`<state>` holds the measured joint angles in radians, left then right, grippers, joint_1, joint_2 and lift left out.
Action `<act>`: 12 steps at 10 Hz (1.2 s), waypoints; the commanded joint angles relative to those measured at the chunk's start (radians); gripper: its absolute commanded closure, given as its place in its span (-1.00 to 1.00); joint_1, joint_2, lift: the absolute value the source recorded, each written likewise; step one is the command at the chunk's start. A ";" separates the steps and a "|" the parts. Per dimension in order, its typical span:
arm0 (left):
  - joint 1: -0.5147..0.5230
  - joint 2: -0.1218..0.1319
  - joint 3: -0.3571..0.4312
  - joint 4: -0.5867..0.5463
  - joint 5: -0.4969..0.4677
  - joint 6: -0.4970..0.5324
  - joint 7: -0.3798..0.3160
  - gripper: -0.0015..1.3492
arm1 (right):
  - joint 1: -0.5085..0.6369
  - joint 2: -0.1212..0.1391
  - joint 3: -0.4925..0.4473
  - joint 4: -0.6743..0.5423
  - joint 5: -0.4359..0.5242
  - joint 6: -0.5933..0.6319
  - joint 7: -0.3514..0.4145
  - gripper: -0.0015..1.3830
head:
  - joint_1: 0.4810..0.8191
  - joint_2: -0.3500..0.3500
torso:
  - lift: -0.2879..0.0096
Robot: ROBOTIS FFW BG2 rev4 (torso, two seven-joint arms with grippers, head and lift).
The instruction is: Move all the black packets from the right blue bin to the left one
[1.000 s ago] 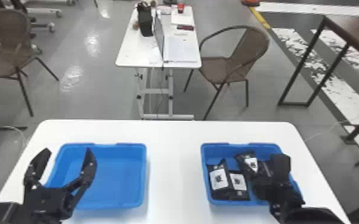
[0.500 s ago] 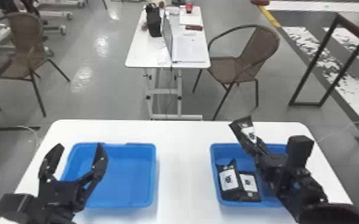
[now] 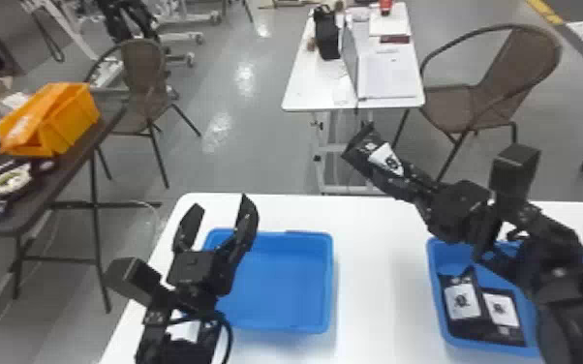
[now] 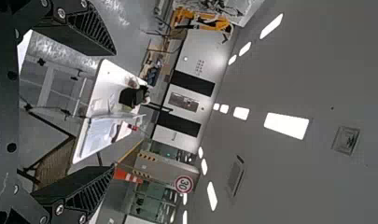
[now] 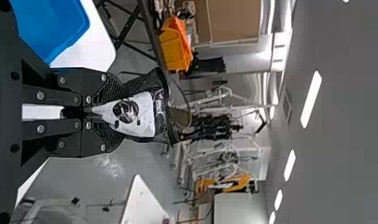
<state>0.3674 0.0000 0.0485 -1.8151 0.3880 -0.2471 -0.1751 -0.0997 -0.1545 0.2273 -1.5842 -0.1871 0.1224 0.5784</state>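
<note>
The black two-fingered right gripper [image 3: 404, 184] pinches one black, white-labelled packet [image 3: 364, 151] tightly; the black two-fingered left gripper [image 3: 221, 201] gapes wide, empty.

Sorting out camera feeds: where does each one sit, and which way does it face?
Head view: on the head, facing forward and down at the white table, left blue bin and right blue bin; shows both arms.
Left wrist view: on that wrist, past the left gripper to a white desk and ceiling.
Right wrist view: on that wrist, along the right gripper to its black packet, room beyond.
Head and right wrist views share that packet.
</note>
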 commanded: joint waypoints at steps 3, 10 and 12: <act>-0.065 0.011 -0.030 -0.043 0.243 0.170 -0.070 -0.76 | -0.054 0.003 0.136 0.153 -0.134 -0.142 0.023 0.85 | 0.27 0.68 | 0.94; -0.097 -0.003 -0.033 -0.043 0.216 0.246 -0.092 -0.76 | -0.206 0.012 0.305 0.276 -0.241 -0.093 0.112 0.85 | 0.27 0.82 | 0.94; -0.107 -0.003 -0.038 -0.043 0.210 0.262 -0.092 -0.75 | -0.236 0.013 0.337 0.293 -0.250 -0.081 0.115 0.85 | 0.27 0.83 | 0.94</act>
<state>0.2633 0.0000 0.0120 -1.8576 0.6005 0.0112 -0.2669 -0.3277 -0.1414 0.5556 -1.2968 -0.4337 0.0377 0.6936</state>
